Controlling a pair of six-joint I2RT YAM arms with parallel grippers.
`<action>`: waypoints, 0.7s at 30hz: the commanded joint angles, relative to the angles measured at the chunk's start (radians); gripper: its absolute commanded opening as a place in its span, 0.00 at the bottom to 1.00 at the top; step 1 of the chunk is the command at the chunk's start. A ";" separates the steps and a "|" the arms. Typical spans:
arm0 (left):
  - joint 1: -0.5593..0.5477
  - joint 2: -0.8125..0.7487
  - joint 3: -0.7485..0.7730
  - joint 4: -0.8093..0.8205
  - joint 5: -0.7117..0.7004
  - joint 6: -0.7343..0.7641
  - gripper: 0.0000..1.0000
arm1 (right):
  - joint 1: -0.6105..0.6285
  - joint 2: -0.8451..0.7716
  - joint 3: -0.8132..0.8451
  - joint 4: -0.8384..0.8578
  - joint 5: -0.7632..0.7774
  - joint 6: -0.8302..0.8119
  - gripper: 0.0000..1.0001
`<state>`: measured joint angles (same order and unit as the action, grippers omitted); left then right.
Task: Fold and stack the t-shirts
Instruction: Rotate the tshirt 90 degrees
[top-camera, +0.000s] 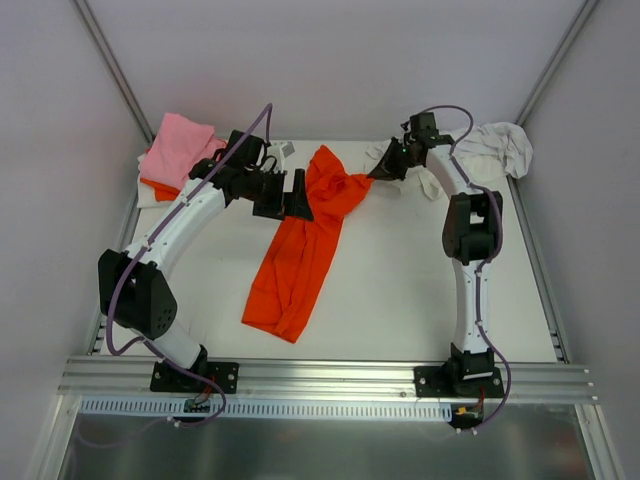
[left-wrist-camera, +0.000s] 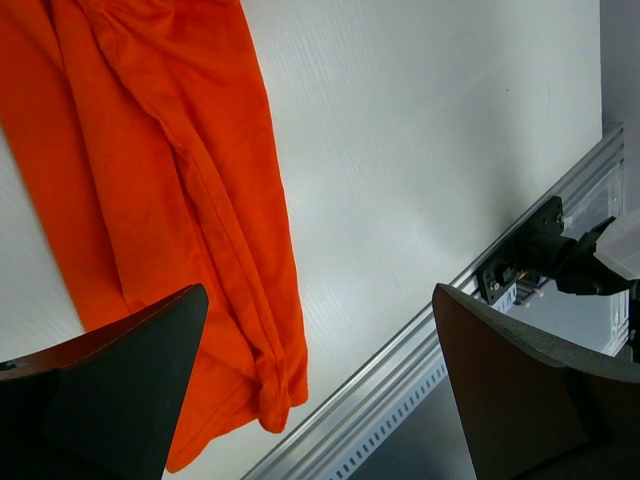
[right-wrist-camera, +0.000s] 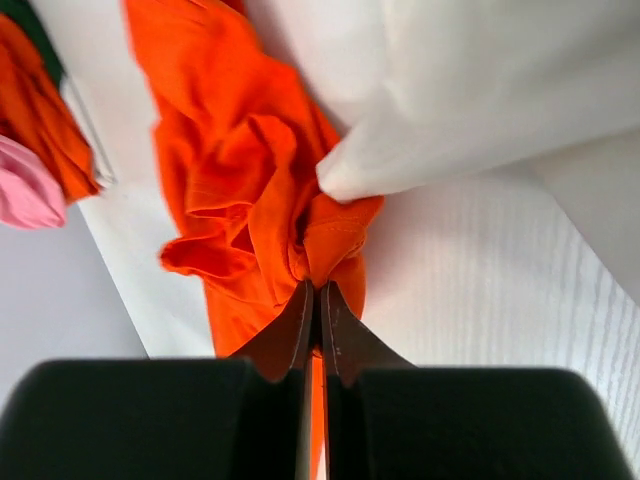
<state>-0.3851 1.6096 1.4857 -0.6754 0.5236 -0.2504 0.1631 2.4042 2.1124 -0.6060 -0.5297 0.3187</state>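
A bright orange t-shirt lies bunched in a long strip down the middle of the table. My right gripper is shut on the shirt's upper right corner; in the right wrist view the closed gripper pinches a fold of the orange t-shirt. My left gripper sits at the shirt's upper left edge, open. In the left wrist view the left gripper stands wide with nothing between its fingers, and the orange t-shirt lies on the table below it. A pink t-shirt lies on a pile at the back left.
A crumpled white t-shirt lies at the back right, close to the right arm, and shows as white cloth touching the orange fold. Orange cloth peeks out under the pink one. The metal rail runs along the near edge.
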 joint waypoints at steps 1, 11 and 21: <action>0.000 -0.050 -0.008 -0.018 0.032 -0.004 0.99 | -0.008 0.018 0.098 0.034 0.036 0.025 0.00; 0.000 -0.105 -0.077 -0.026 0.030 -0.019 0.99 | -0.017 0.131 0.210 0.130 0.016 0.106 0.25; -0.001 -0.126 -0.111 -0.073 -0.003 -0.007 0.99 | -0.025 0.044 0.130 0.180 0.030 0.036 0.99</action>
<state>-0.3851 1.5234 1.3827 -0.6983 0.5220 -0.2661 0.1459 2.5443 2.2581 -0.4480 -0.5117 0.3977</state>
